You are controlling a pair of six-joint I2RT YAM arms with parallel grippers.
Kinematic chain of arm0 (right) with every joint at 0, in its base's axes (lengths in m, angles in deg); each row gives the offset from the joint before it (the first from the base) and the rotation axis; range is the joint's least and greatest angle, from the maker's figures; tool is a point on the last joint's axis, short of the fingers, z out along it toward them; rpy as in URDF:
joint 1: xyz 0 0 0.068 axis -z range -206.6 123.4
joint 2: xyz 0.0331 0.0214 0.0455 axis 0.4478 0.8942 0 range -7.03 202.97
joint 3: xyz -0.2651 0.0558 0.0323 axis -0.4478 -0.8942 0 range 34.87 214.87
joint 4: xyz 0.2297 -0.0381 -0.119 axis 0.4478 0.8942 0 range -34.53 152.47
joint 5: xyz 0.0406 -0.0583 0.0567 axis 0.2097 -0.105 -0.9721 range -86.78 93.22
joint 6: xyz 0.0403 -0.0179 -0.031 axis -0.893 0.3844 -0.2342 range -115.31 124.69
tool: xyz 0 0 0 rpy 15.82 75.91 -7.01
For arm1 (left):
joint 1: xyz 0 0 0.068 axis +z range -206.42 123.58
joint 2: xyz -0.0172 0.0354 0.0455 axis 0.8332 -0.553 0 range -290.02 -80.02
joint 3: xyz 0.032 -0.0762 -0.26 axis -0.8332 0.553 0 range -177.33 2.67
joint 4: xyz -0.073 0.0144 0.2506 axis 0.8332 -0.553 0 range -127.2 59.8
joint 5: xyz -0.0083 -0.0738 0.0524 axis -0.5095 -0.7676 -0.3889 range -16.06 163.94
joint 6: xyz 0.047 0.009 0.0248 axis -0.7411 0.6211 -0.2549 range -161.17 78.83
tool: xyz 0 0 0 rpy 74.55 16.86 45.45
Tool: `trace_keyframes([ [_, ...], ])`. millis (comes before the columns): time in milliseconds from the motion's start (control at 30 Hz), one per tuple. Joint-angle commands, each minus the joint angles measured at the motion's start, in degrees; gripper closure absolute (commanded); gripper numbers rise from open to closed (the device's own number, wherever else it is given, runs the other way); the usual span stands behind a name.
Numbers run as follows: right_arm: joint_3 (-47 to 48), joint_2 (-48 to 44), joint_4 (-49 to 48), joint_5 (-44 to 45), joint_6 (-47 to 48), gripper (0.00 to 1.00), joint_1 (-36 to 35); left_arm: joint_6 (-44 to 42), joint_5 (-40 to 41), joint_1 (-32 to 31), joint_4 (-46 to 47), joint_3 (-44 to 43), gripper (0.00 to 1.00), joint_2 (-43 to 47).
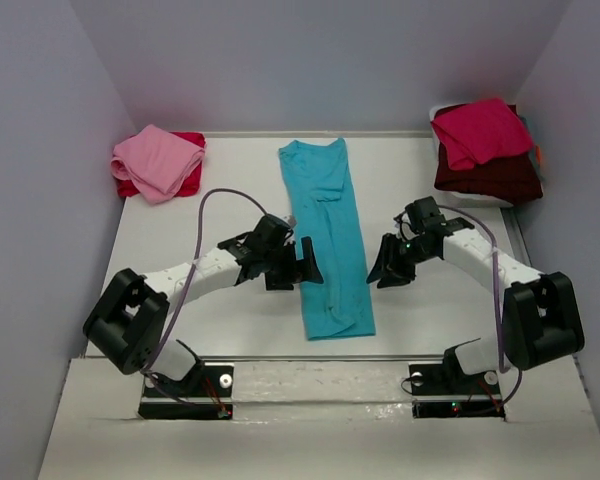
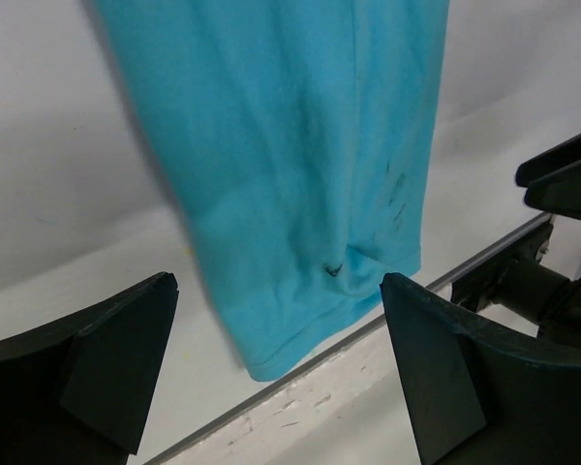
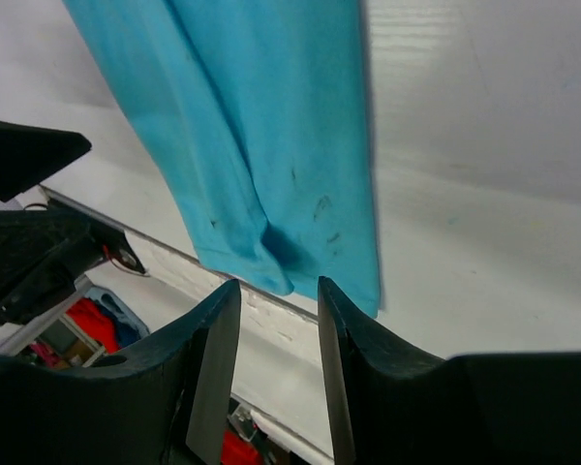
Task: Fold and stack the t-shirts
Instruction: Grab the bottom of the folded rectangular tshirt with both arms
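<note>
My left fingers [image 2: 116, 358], spread wide, and right fingers [image 3: 208, 368], half-parted and empty, flank the turquoise t-shirt [image 1: 328, 240], presumably to fold it crosswise.

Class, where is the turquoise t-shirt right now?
In the top view, the turquoise t-shirt lies as a long strip, centred between the left hand and the right hand.

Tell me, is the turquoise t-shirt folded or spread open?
Partly folded. The turquoise t-shirt lies as one long narrow strip on the table, no sleeves sticking out, not yet folded shorter.
</note>
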State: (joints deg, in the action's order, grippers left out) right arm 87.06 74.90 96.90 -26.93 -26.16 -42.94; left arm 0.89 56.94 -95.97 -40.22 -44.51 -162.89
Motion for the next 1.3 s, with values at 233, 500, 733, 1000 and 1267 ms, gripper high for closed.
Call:
trace_keyframes([
  [233, -14.3, -5.8, -8.1, -9.4, -6.6, 0.59, -7.5, 5.7, -3.0, -1.0, 4.2, 8.5, 0.01, 8.1],
  [500, -17.1, -5.1, -15.5, -9.4, -14.1, 0.59, -14.3, 4.3, -3.1, -1.0, 3.1, 9.4, 0.01, 8.3],
  [733, -15.5, -3.4, -18.0, -6.6, -14.8, 0.59, -14.9, 3.1, -3.7, -1.0, 2.6, 9.2, 0.02, 7.8],
  [1000, -16.7, -0.7, -22.8, -7.4, -16.5, 0.59, -16.0, 2.1, -3.9, -1.0, 1.8, 8.6, 0.02, 7.4],
  [1267, -16.1, 0.8, -22.9, -5.9, -16.1, 0.6, -16.5, 1.7, -4.5, -1.0, 2.3, 8.5, 0.02, 6.4],
])
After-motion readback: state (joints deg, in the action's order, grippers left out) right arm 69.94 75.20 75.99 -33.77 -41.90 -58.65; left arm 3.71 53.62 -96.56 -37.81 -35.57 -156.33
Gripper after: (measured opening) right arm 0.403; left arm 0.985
